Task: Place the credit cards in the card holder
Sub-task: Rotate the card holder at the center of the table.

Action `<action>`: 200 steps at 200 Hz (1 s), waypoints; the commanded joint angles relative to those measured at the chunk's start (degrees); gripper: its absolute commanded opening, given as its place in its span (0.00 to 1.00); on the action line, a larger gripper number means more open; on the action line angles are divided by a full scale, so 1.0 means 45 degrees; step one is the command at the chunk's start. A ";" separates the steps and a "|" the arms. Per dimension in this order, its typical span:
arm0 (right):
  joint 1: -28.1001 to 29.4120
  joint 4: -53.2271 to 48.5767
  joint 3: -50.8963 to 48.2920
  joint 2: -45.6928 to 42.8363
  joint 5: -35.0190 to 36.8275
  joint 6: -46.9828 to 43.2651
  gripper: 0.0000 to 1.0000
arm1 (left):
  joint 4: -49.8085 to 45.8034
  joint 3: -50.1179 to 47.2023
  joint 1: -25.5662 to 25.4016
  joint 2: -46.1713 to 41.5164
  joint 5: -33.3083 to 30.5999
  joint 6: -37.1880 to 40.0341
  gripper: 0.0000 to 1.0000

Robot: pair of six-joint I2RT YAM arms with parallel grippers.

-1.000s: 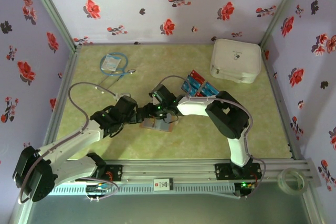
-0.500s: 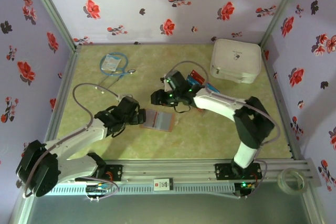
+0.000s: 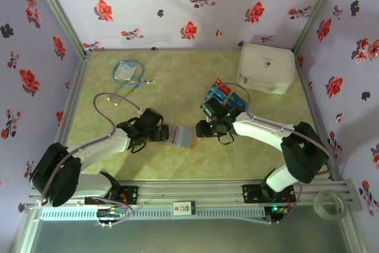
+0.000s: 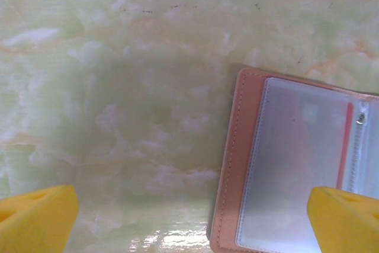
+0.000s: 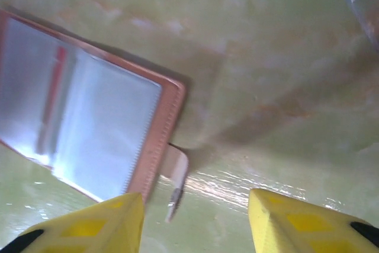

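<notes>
Your left tool (image 3: 162,133) stands with its jaws spread as wide as they go and nothing between them. In its wrist view the two yellow fingers (image 4: 37,218) sit at the bottom corners. The card holder (image 4: 284,164) lies open ahead of the left tool (image 4: 190,222), towards its right-hand finger, with its brown edge on the bare tabletop (image 4: 118,87).

Your right tool (image 3: 200,128) is partly parted and holds nothing. In its wrist view the card holder (image 5: 89,122) lies ahead of the right tool (image 5: 195,217) and off its left-hand finger (image 5: 95,223). The closing tab (image 5: 176,176) pokes out just in front of the gap. A red strip shows through the clear pocket (image 5: 56,84).

From above, the card holder (image 3: 179,136) lies flat and open between the two tools. The left tool is at its one edge and the right tool just beside the other.

A second ago both tools crowded over the holder and hid most of it. Half a second ago your right tool had pulled away towards the credit cards (image 3: 224,94). Now it is back down beside the holder, and the cards lie spread out just behind it. Your left tool has crept closer to the holder over that second. The holder itself has barely moved.
</notes>
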 commanded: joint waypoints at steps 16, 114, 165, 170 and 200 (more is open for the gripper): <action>0.0056 0.0427 0.0087 0.0774 0.0162 -0.0192 0.38 | 0.0330 0.0690 0.0023 0.0513 0.0194 0.0283 1.00; -0.0540 0.0243 0.0814 0.0936 0.0216 -0.0539 0.07 | 0.0554 0.0557 -0.0122 0.0674 0.0249 0.0248 1.00; -0.0607 -0.0335 0.1226 0.0628 0.0194 -0.0770 0.37 | 0.0661 0.0437 -0.0121 0.0674 0.0284 0.0256 1.00; -0.0622 -0.0516 0.1336 0.0470 0.0311 -0.0856 0.39 | 0.0662 0.0423 -0.0119 0.0658 0.0291 0.0274 1.00; -0.1014 -0.1829 0.2195 -0.0331 0.1311 -0.1728 0.46 | 0.0577 0.0510 -0.0132 0.0597 0.0210 0.0271 1.00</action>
